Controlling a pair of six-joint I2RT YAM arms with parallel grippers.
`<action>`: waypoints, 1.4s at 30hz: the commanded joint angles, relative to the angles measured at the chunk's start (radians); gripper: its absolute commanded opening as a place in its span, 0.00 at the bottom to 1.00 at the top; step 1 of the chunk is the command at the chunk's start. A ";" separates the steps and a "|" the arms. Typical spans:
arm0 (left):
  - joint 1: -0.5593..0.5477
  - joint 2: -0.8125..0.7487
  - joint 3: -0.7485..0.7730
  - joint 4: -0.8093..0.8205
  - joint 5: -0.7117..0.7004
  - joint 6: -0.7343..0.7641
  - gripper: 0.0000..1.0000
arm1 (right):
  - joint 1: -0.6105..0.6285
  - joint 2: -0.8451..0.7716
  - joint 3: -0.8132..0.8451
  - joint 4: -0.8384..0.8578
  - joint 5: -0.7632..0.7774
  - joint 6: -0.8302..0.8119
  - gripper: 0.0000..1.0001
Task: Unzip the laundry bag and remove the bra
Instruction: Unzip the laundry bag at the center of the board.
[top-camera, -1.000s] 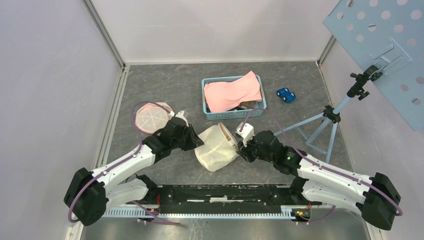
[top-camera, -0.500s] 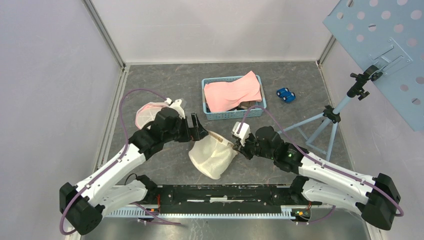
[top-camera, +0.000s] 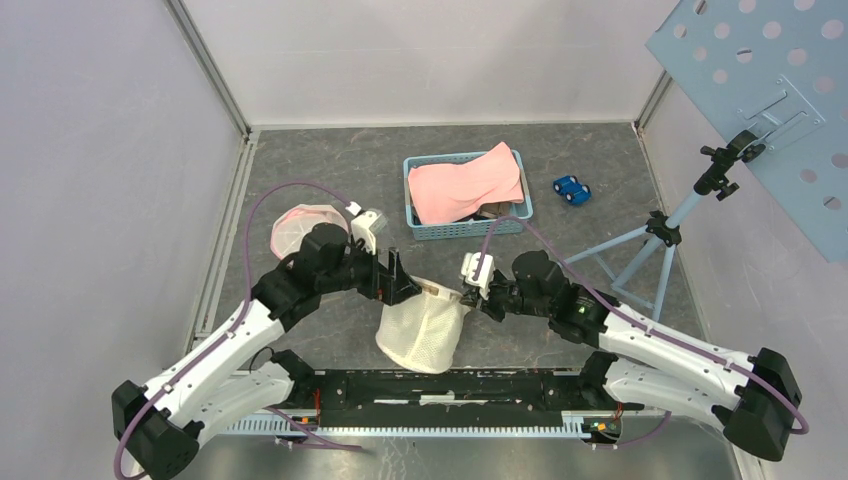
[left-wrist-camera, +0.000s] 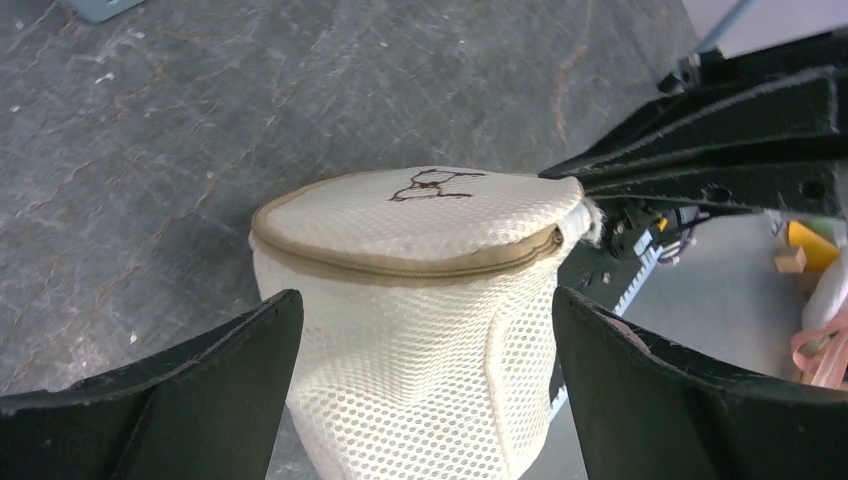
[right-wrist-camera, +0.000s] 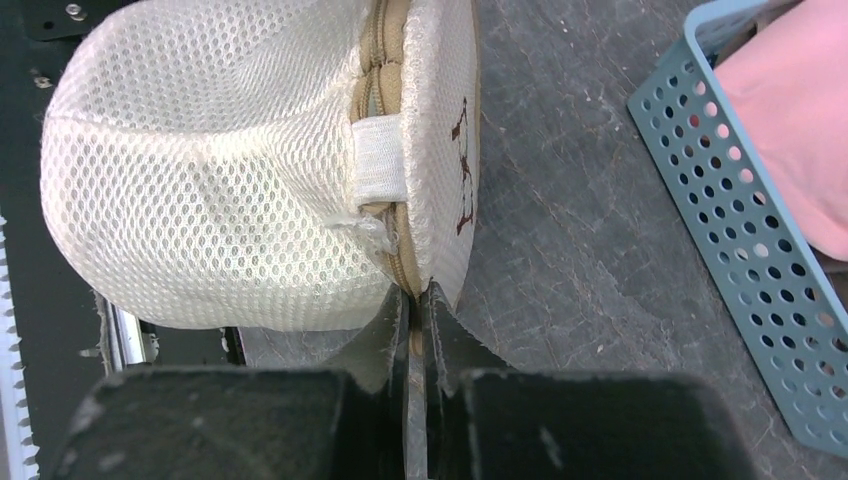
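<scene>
The laundry bag (top-camera: 420, 328) is a cream mesh drum with a tan zipper round its lid, and it hangs upright with the lid on top. My right gripper (top-camera: 468, 297) is shut on the zipper edge at the bag's right rim; in the right wrist view the gripper (right-wrist-camera: 413, 303) pinches the tan zipper just below a white loop tab on the bag (right-wrist-camera: 220, 190). My left gripper (top-camera: 405, 287) stands wide open on the bag's left. In the left wrist view the gripper (left-wrist-camera: 425, 300) has one finger on either side of the bag (left-wrist-camera: 420, 330), apart from the mesh. The bra is hidden.
A blue basket (top-camera: 420, 232) holding a pink cloth (top-camera: 465, 185) stands behind the bag, and its wall (right-wrist-camera: 740, 230) shows at the right in the right wrist view. A round pink-rimmed mesh piece (top-camera: 298, 228) lies at the left. A blue toy car (top-camera: 571, 189) and a tripod stand (top-camera: 650, 250) are at the right.
My left gripper let go of the bag and opened wide. The right gripper closed on the zipper edge and shifted left; the bag swung from lying tilted to hanging upright.
</scene>
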 joint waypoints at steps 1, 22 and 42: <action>0.002 -0.061 -0.029 0.107 0.126 0.139 0.98 | 0.011 -0.025 0.058 0.016 -0.073 -0.044 0.07; -0.058 -0.142 -0.096 0.122 0.263 0.396 0.64 | 0.060 0.018 0.133 -0.002 -0.128 -0.105 0.09; -0.097 -0.189 -0.132 0.186 0.256 0.395 0.07 | 0.062 -0.053 0.106 0.146 -0.215 -0.006 0.60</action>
